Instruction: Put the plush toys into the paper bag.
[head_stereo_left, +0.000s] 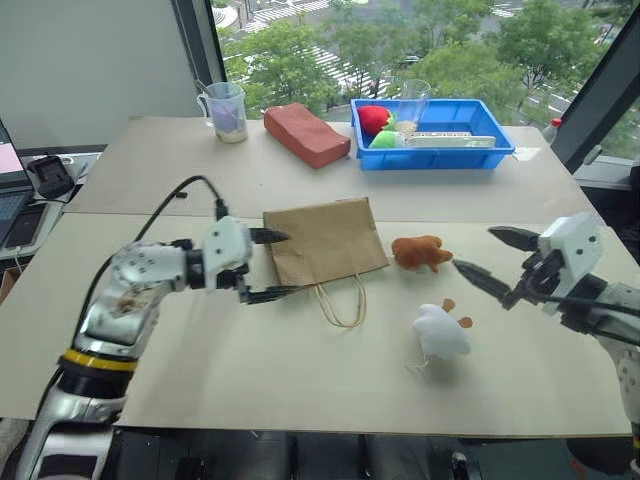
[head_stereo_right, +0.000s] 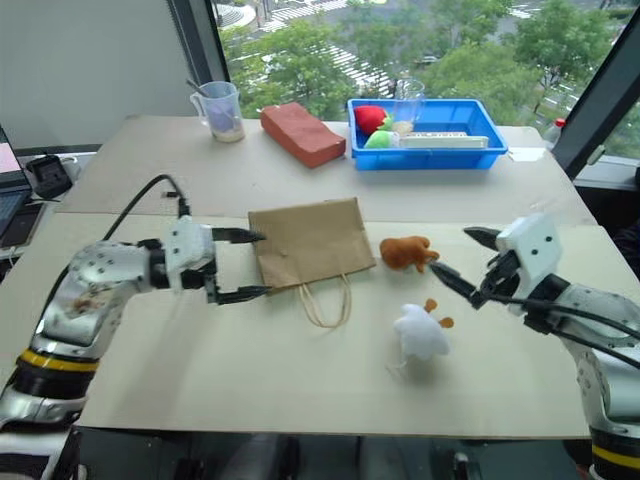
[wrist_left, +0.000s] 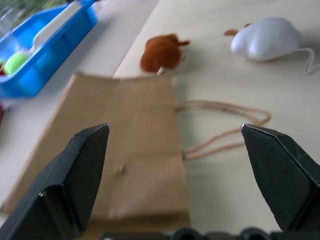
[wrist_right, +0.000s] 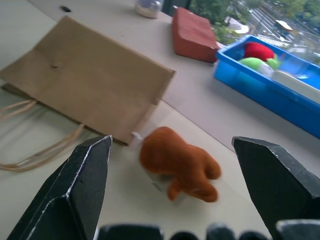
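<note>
White plush toy (head_stereo_left: 441, 332) nr paper bag (head_stereo_left: 322, 241) (no legible labels).

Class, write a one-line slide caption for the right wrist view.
Open right gripper aimed at the orange-brown plush toy lying beside the flat paper bag, blue bin behind.

Soft daylight came through the window (head_stereo_left: 420, 40) beyond the table (head_stereo_left: 300, 370), leaving the scene bright and evenly lit, without glare. Shadows were faint: a pale one lay under the white plush toy (head_stereo_left: 441, 332), just beside the right gripper (head_stereo_left: 497, 259). In the left wrist view the paper bag (wrist_left: 125, 145) ahead of the fingers (wrist_left: 75, 175) was smeared by blur. In the right wrist view the orange-brown plush toy (wrist_right: 180, 162) looked soft-edged.
</note>
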